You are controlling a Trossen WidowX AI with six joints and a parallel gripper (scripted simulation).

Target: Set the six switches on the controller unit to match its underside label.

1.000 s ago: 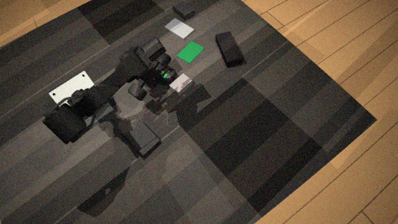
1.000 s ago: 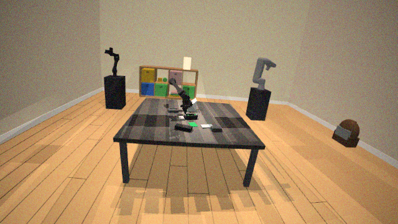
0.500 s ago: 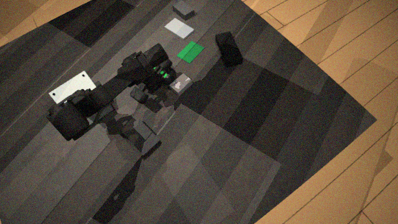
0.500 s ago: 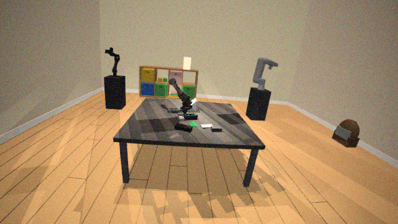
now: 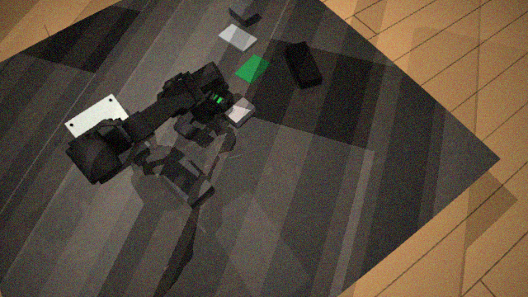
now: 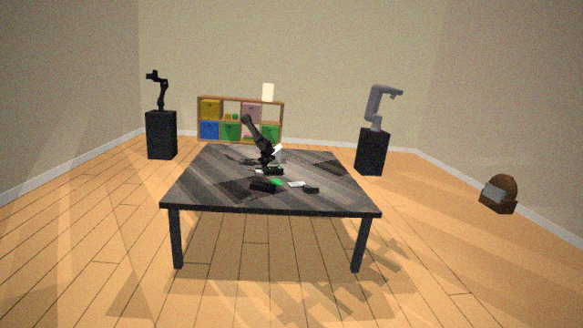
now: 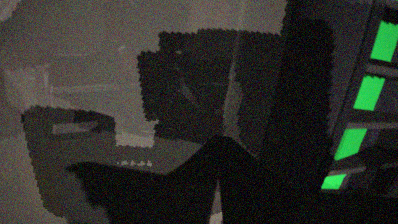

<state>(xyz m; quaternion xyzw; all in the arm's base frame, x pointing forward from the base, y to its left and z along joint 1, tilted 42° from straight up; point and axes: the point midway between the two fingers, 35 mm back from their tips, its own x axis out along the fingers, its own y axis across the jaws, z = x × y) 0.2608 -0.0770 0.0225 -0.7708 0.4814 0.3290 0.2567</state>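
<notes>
The dark controller unit (image 5: 216,100) (image 6: 275,171) (image 7: 367,93) sits on the bench, switches up, partly hidden by the arm in the top view. In the wrist view its switch row runs down the right edge, and several green switch ends show there. The other switches are out of frame or covered, and which ends are pressed down is too dark to tell. The label underneath is hidden. My gripper (image 7: 220,144) is shut and empty, its tips together at the left of the switch row in the wrist view. Whether it touches the unit cannot be told.
A white-topped module (image 5: 240,112) stands close beside the unit. A green piece (image 5: 252,68) (image 6: 276,181), a pale plate (image 5: 237,37) (image 6: 296,184), a black block (image 5: 303,65) (image 6: 262,185) and a small dark part (image 6: 311,189) lie beyond. A grey box (image 5: 183,175) lies among shadows.
</notes>
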